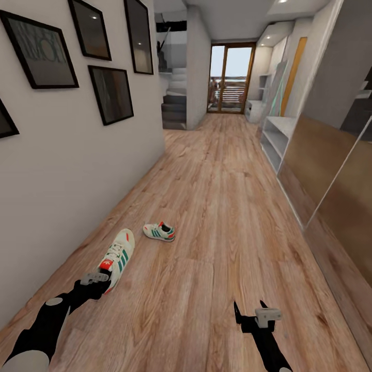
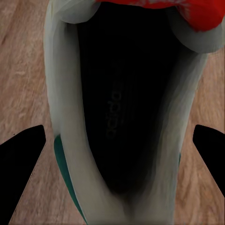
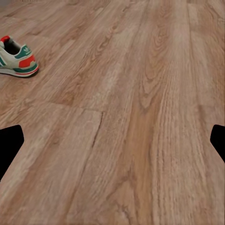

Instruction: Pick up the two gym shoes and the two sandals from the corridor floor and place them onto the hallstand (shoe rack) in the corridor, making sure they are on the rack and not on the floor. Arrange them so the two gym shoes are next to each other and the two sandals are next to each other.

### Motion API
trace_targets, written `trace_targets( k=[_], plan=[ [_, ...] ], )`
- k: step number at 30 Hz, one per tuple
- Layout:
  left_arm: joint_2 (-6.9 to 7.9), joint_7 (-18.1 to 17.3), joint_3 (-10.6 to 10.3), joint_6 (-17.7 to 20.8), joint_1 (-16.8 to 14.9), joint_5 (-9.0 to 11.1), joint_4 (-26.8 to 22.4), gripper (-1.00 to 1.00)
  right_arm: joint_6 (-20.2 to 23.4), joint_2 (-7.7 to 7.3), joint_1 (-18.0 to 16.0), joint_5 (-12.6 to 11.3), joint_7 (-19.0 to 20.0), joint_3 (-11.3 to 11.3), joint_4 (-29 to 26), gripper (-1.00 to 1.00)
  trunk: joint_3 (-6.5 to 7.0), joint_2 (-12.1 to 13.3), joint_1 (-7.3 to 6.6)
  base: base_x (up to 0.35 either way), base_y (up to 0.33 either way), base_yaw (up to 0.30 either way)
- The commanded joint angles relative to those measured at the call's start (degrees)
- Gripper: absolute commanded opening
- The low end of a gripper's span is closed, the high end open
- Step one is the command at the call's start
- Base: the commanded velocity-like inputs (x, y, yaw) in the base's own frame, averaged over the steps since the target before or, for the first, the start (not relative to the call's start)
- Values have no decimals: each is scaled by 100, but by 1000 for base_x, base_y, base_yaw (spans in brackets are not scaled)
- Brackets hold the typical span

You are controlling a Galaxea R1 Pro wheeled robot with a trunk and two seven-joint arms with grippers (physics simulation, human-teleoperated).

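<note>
One gym shoe lies on grained planks; left hand (image 2: pixel 112 140) grips the other around its dark padded opening.

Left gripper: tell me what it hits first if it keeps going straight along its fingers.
The left gripper would meet the wood floor with the cream-white sneaker with green stripes, held around its dark opening below the red tongue. Its fingers grip the shoe on either side of the heel; depth to the floor is uncertain.

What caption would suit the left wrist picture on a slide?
Left gripper holding a gym shoe, its fingertips on either side, above the wood floor.
</note>
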Motion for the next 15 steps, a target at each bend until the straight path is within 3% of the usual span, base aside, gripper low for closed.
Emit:
trace_targets(
  k=[1, 9, 15],
  plan=[
    [-4, -50, 22, 31, -4, -13, -10, -100, -16, 3, -2, 17, 14, -11, 2, 100, -5, -2, 2, 339, 1, 0],
    [-4, -50, 22, 30, -4, -13, -10, -100, -16, 3, -1, 17, 8, -6, 2, 100, -5, -2, 2, 329, -59, 18],
    [-9, -47, 22, 30, -4, -13, -10, -100, -17, 3, -1, 17, 6, -7, 41, 100, -5, -2, 2, 308, -121, 137]
  ],
)
